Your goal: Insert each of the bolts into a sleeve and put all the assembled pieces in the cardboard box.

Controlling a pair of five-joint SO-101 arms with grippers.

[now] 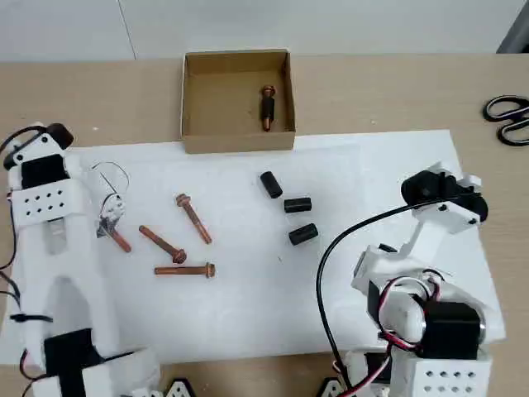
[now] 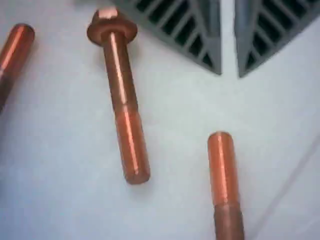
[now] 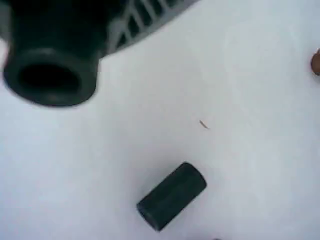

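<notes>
Several copper bolts lie on the white sheet, among them one, another and one right by my left gripper. In the left wrist view that gripper is open a little, nothing between its fingers, over bare sheet to the side of a bolt; a second bolt lies beside it. Three black sleeves rest mid-sheet. My right gripper is shut on a further sleeve, held above the sheet near a lying sleeve. The cardboard box holds one assembled bolt and sleeve.
Scissors lie on the bare table at the far right. A black cable arcs from the right arm over the sheet's right part. The arm bases stand along the front edge.
</notes>
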